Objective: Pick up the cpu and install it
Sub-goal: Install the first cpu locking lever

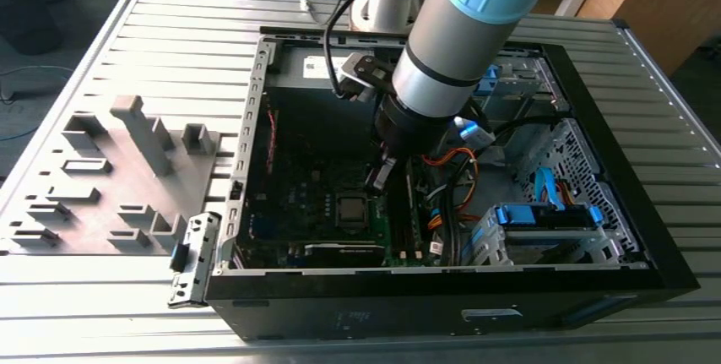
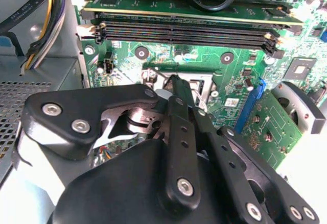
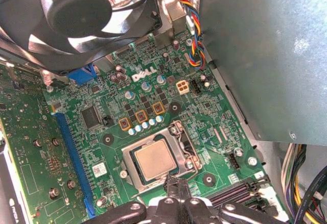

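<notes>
First wrist view: cpu (image 3: 154, 160) seated in socket just beyond closed, empty tool (image 3: 176, 187); installation looks done, so retreating needs a straight lift.

Open black PC case (image 1: 631, 271) lies on its side on a slatted metal table (image 1: 169, 35). Green motherboard (image 3: 102, 127) inside, fan (image 3: 76, 9) over one corner, grey power supply box (image 3: 265, 55) alongside. RAM sticks (image 2: 184, 30) sit in their slots. Blue-tabbed drive cage (image 1: 546, 229) at the exterior view's right. Grey fixture block (image 1: 107, 174) on the table at the exterior view's left.
</notes>
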Controlling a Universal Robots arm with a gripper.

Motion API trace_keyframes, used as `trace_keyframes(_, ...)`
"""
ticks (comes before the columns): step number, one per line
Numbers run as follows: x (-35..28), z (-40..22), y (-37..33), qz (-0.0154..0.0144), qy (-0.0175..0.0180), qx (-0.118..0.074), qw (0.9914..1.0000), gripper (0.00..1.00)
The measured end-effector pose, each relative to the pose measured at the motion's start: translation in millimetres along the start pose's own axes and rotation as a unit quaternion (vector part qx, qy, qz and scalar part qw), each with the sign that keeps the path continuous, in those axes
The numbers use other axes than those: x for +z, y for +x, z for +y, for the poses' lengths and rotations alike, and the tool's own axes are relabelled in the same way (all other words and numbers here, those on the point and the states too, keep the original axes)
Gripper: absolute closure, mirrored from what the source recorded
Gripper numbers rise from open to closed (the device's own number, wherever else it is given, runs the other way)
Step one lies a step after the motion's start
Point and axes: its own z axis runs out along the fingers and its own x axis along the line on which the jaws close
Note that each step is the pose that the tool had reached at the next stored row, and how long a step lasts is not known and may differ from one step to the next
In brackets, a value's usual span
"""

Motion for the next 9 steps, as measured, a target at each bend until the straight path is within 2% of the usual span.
trace_keyframes(9, 0.0, 0.0, 0.0, 0.0001, 0.0001, 0.0, 1.0, 0.89)
